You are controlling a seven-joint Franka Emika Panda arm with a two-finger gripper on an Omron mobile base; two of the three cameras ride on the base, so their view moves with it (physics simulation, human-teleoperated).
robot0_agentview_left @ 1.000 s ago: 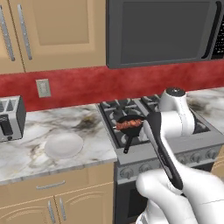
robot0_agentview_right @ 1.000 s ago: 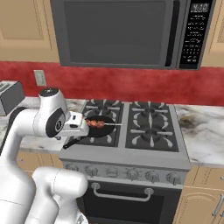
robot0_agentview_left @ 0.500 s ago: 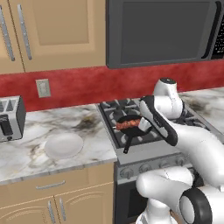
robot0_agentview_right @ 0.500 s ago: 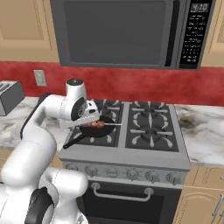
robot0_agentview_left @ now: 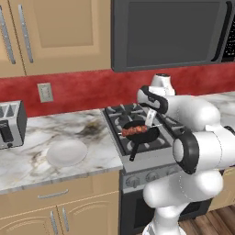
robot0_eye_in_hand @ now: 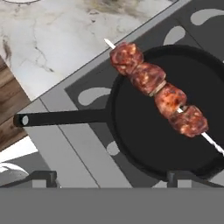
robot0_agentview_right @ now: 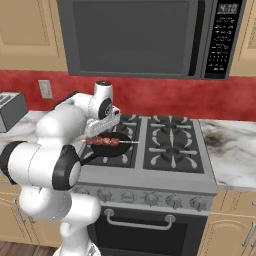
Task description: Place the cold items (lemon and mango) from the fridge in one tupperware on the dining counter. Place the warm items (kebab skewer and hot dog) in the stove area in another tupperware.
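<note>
The end effector [robot0_agentview_left: 150, 117] hung over the front left burner of the stove [robot0_agentview_right: 170, 150], its jaws spread wide and nothing between them. The gripper's white hand showed in the left base view, angled down toward the pan and stopping just short of it; whether it brushed the rim I could not tell from there. In the hand view the two dark fingertips [robot0_eye_in_hand: 177, 176] stood far apart at the bottom edge, one over the stove's front and one over the near rim of the pan, with neither closed on anything.

Right under it sat a black frying pan [robot0_eye_in_hand: 157, 144], its long handle [robot0_eye_in_hand: 61, 118] reaching out past the stove's front edge. The kebab skewer [robot0_eye_in_hand: 158, 93] lay across the pan, four browned chunks of meat in a row on a thin stick whose ends stuck out beyond the rim on either side.

Beside the stove ran the marble desk [robot0_agentview_left: 36, 156], with a white plate [robot0_agentview_left: 66, 152] lying flat on it near the stove and a toaster [robot0_agentview_left: 10, 124] further along by the wall. A dark microwave [robot0_agentview_right: 135, 37] hung above the burners, and wooden cabinets [robot0_agentview_left: 55, 34] flanked it.
</note>
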